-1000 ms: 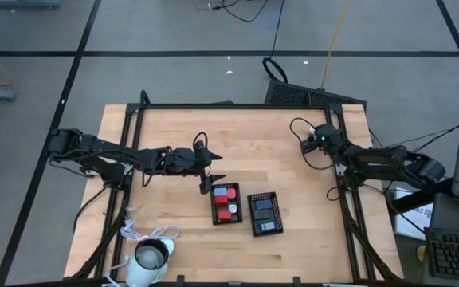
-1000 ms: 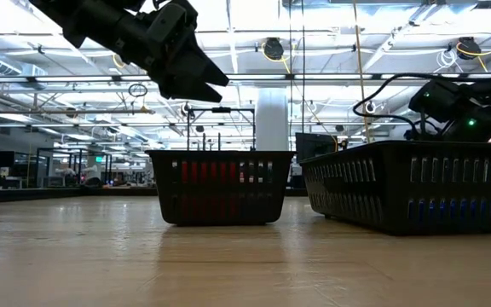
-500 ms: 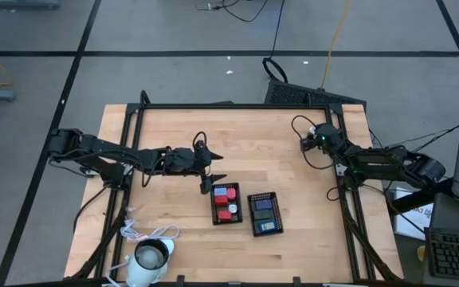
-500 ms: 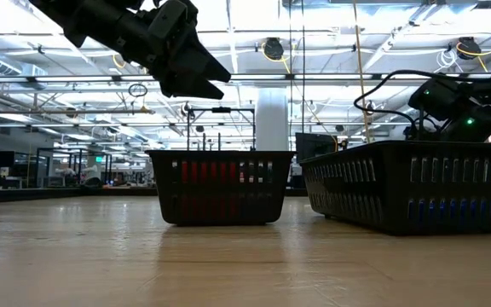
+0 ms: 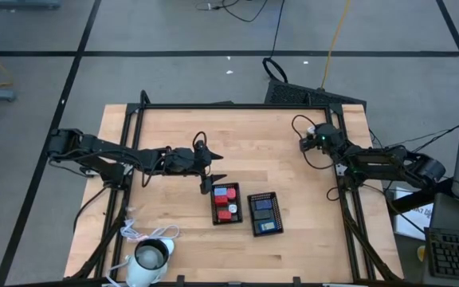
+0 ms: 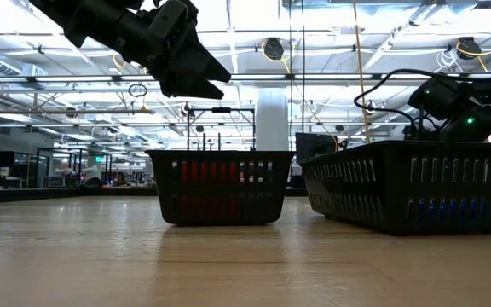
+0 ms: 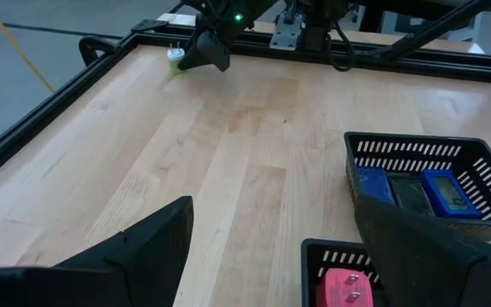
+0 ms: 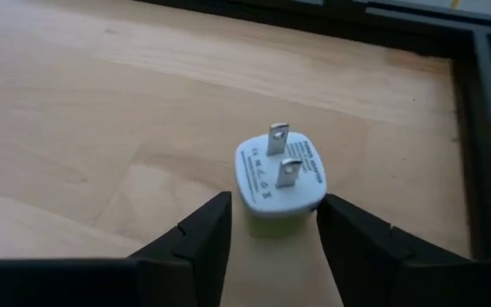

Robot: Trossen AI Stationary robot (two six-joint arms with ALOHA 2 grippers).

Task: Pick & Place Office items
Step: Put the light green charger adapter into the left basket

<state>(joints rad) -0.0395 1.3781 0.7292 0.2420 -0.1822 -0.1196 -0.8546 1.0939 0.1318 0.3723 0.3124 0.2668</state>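
A small white plug adapter [image 8: 278,181] stands on the table near its far right corner, two metal prongs up. My right gripper [image 8: 273,209] is down at the table there [image 5: 306,143], open, with one finger on either side of the plug; the left wrist view shows it far off [image 7: 198,58]. Red blocks [image 5: 226,201] lie in one black tray [image 5: 216,214], and blue blocks [image 5: 263,209] in the other black tray [image 5: 254,227]. My left gripper [image 5: 207,182] hangs open above the table by the red tray's far left corner [image 6: 205,78], holding nothing. My right gripper's fingers [image 8: 207,223] come slanting down to the table and flank the body of the white plug [image 8: 267,223], which stands on the wood. The gaps are too narrow for me to tell whether they touch it.
A white cup-like thing with a cord [image 5: 151,257] sits at the table's near left corner. A black frame rail [image 8: 484,128] runs close beside the plug. Bare wood [image 7: 228,145] spreads between the trays and the far edge.
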